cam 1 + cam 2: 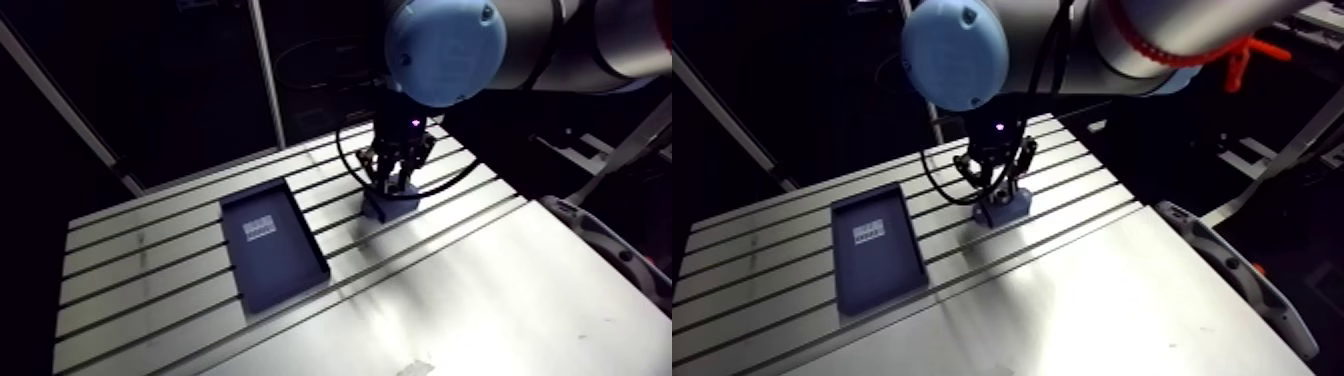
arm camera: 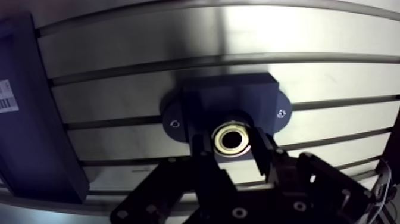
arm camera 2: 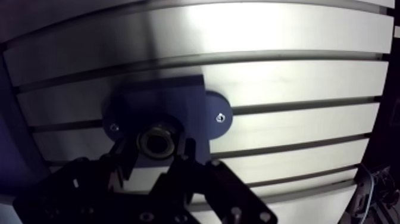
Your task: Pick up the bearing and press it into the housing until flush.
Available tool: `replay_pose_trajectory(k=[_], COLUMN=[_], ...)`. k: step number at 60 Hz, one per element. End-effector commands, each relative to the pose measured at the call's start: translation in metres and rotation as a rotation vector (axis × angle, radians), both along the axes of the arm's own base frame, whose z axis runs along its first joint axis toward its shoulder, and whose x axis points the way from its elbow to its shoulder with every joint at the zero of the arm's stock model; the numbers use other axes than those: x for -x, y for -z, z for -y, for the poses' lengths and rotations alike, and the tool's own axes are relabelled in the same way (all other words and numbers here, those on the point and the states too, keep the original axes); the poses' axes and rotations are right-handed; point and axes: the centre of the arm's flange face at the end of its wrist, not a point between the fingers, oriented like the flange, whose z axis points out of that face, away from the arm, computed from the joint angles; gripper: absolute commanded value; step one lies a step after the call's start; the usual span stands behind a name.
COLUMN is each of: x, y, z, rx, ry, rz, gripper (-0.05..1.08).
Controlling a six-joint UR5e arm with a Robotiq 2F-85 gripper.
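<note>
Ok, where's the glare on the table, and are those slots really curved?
Wrist view: glare whitens the table past the housing; the slots only look curved, from the wide lens; the bearing held in the gripper glints. Arm view: glare lies on the table's smooth near part, while the tray looks dark.

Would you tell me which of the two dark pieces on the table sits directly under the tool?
The small flanged housing, bearing at its bore, is under the tool; the long labelled tray lies apart beside it.
</note>
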Motion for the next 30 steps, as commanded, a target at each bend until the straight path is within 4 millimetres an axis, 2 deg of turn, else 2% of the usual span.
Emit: replay_pose_trajectory(k=[1, 30], x=[0.0004, 0.0011], y=[-0.0002, 0.0026], z=[-0.0003, -0.0006], rx=[-0.001, 0.002], ry=[0.001, 0.000], rz=[-0.001, 0.003], gripper=[0.73, 0.73])
